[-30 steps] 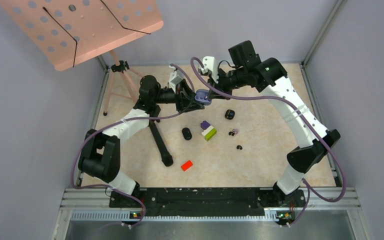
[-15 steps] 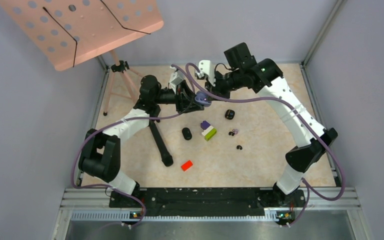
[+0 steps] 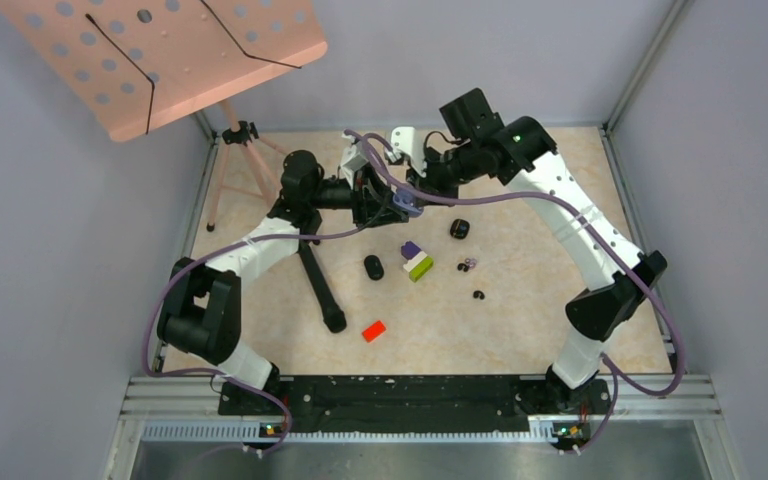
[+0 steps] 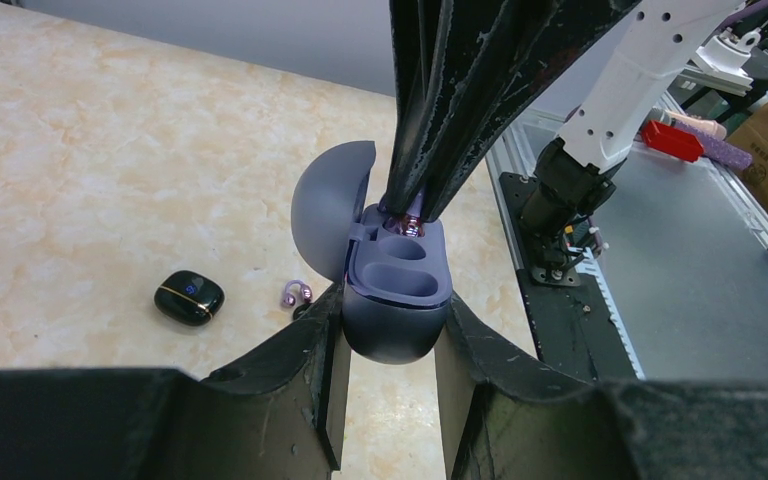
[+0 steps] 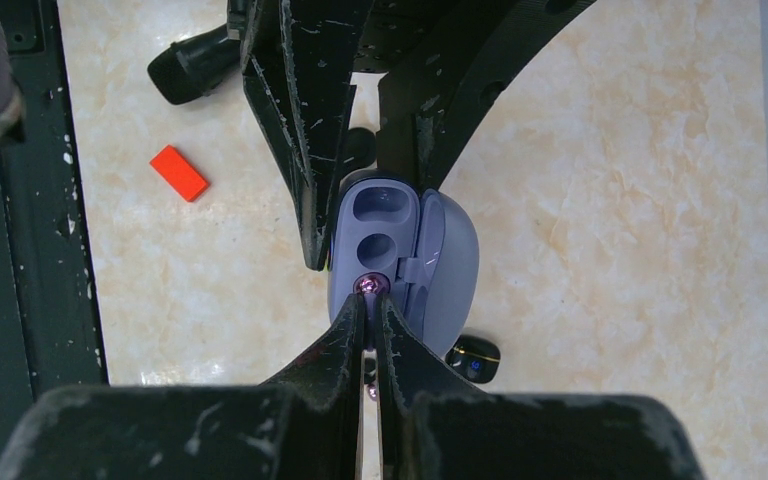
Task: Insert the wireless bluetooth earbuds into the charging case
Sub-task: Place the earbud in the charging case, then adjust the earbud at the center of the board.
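My left gripper point(image 3: 390, 198) is shut on an open purple charging case point(image 3: 406, 203) and holds it above the table. In the left wrist view the case point(image 4: 398, 305) sits between my fingers, lid open to the left, with one slot showing empty. My right gripper point(image 5: 371, 302) is shut on a pale purple earbud point(image 5: 368, 286) and presses it at the case's point(image 5: 380, 225) near slot. The bud also shows in the left wrist view point(image 4: 408, 222). A loose purple earbud point(image 3: 469, 264) and a black one point(image 3: 478, 295) lie on the table.
A glossy black case point(image 3: 460, 228) lies right of the held case, another black case point(image 3: 374, 267) lies lower left. A purple, white and green block point(image 3: 416, 260) and a red block point(image 3: 373, 330) lie on the table. A pink music stand point(image 3: 160, 50) on a tripod stands at back left.
My right gripper has moved slightly down at the held case with the purple earbud. The left arm has stayed nearly still.
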Available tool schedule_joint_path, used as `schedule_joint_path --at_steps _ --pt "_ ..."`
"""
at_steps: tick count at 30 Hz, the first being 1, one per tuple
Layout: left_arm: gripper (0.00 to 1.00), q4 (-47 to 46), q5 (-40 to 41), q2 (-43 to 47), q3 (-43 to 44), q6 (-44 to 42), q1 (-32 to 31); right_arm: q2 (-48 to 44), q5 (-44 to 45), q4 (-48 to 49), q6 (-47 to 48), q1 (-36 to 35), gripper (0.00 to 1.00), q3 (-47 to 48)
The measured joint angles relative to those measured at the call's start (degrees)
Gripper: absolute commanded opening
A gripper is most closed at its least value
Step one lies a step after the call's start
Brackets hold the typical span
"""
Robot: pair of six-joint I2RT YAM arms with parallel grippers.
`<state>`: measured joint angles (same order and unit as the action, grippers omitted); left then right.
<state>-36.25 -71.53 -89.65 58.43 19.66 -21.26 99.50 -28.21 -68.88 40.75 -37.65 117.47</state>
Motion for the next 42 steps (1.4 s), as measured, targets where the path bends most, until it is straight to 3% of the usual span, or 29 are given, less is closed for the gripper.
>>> schedule_joint_path --at_steps 4,7,15,19,23,27,33,37,42 --pt "0.00 0.0 0.0 0.0 0.0 -0.1 -0.2 0.0 0.1 -0.4 0.2 -0.1 0.26 0.2" --pt "0.00 -0.2 0.2 0.0 0.3 -0.1 -0.3 0.5 -0.2 -1.2 -0.3 -0.1 0.33 1.9" --pt "0.00 -1.2 1.2 0.0 0.7 0.5 -0.3 1.4 -2.9 -2.9 -5.2 -0.2 0.39 14.5" --pt "0.00 -3.5 2.4 0.0 0.4 2.7 -0.2 -1.5 -4.2 -2.0 -7.0 -0.1 0.36 14.5" --pt "0.00 -6.8 4.5 0.0 -1.0 6.3 0.3 -9.0 -5.0 3.5 -9.0 2.3 0.30 3.0" --pt "0.00 -7.3 7.5 1.1 -3.0 9.1 1.0 -17.3 -5.7 9.5 -8.7 10.0 0.22 -15.9" --pt "0.00 -1.6 10.6 7.1 -5.1 6.7 1.7 -20.2 -1.6 14.7 -2.0 13.3 0.18 -41.7" --pt "0.00 3.2 12.0 10.5 -5.4 4.0 2.1 -15.3 4.7 16.8 -8.3 13.5 0.30 -46.1" --pt "0.00 8.0 13.2 11.9 -5.6 1.6 2.5 -11.7 6.4 23.1 -19.3 15.9 0.29 -47.6"
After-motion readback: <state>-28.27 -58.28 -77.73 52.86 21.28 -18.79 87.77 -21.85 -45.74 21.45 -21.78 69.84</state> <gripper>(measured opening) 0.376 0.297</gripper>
